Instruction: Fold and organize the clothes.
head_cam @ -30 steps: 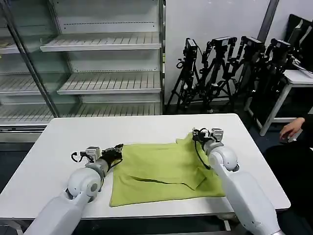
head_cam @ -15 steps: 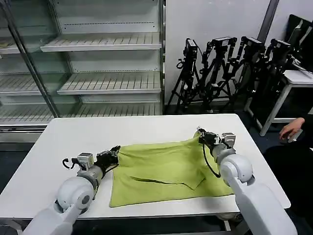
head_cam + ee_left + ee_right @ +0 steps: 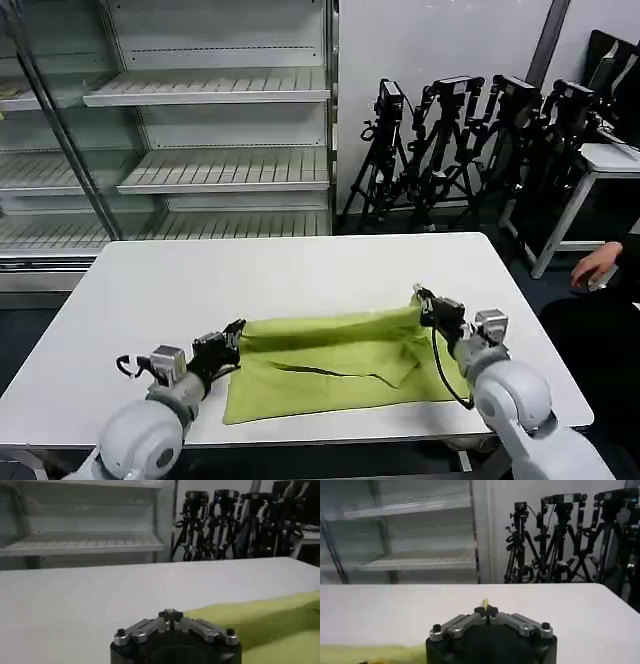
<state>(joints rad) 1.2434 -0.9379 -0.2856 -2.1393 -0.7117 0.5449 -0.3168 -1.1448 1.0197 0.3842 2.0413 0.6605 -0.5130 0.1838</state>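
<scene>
Near the tabletop's [image 3: 300, 265] front edge, both pincers, left gripper [image 3: 236, 331] and right gripper [image 3: 421, 298], clamped on the T-shirt's [image 3: 335, 365] far hem, have dragged it nearer (fold halfway over).

left claw [image 3: 171, 614] pinched closed, green T-shirt [image 3: 260, 622], white table [image 3: 90, 605]

T-shirt [image 3: 340, 365] underlayers hidden, arms cropped
</scene>
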